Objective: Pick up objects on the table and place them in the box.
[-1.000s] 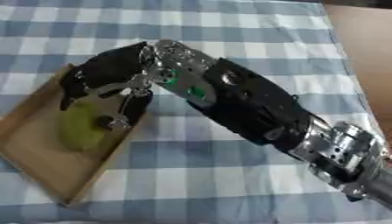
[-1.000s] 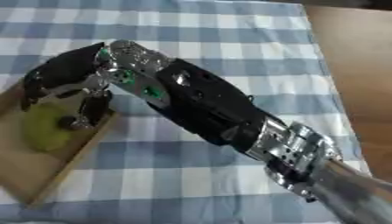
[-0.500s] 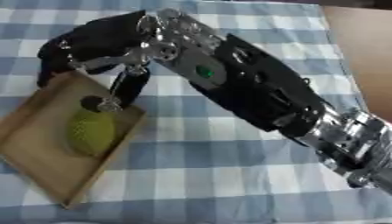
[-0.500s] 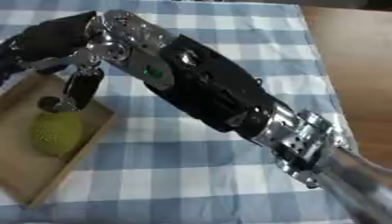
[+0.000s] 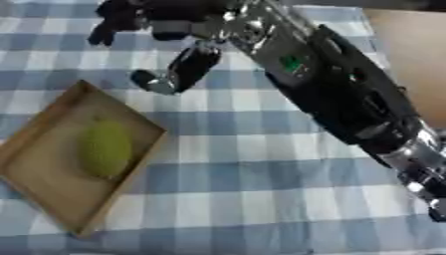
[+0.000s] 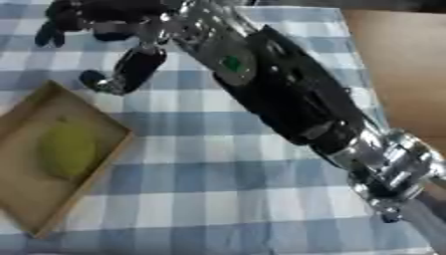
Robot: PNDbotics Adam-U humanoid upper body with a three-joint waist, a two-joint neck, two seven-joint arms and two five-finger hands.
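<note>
A yellow-green pear-like fruit point(image 5: 105, 148) lies inside the shallow wooden box point(image 5: 45, 185) at the left of the blue checked table. My right hand point(image 5: 166, 22) hangs above the table beyond the box's far corner, clear of the fruit. Its fingers are relaxed and spread, the thumb point(image 5: 187, 69) pointing down, and nothing is held. The black and silver right arm point(image 5: 335, 94) crosses the picture from the lower right. My left hand shows in neither view.
The blue and white checked cloth point(image 5: 253, 199) covers the table. A bare brown strip point(image 5: 409, 55) runs along the right side past the cloth's edge.
My right hand has let go of the fruit, which now lies in the box, and has risen up and away toward the far side. The view has not shifted.
</note>
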